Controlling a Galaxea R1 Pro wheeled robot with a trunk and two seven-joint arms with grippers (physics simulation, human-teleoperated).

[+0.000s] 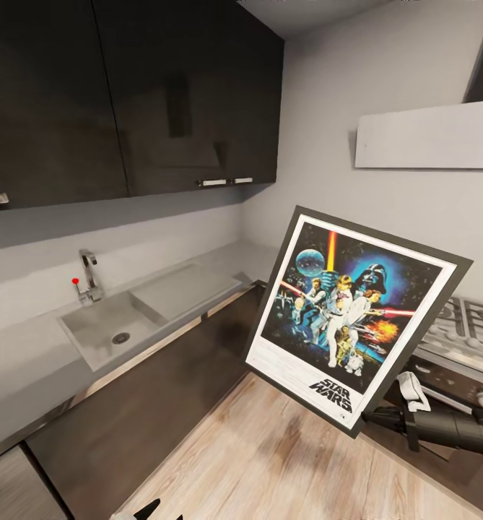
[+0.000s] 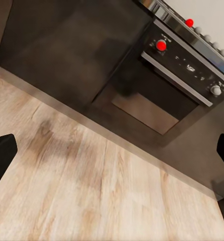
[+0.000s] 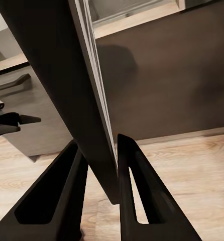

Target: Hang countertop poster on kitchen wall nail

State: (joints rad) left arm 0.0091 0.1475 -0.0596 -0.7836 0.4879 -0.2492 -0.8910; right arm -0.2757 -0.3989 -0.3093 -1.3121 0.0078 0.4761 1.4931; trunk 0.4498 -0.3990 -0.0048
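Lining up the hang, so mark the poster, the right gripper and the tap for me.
poster [image 1: 346,310], head view, on the printed picture.
right gripper [image 3: 99,165], right wrist view, between the fingertips clamping the poster's edge.
tap [image 1: 89,274], head view, on its chrome spout.

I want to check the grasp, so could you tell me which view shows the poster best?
The head view: the whole poster faces the camera, tilted, held at its lower corner by the right end effector. The right wrist view gives the poster's edge between the fingers. The left wrist view looks at the oven and floor.

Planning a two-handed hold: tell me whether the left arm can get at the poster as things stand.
Probably yes: the poster hangs tilted over open floor, clamped by the right gripper at its lower edge. The open left gripper faces floor and oven.
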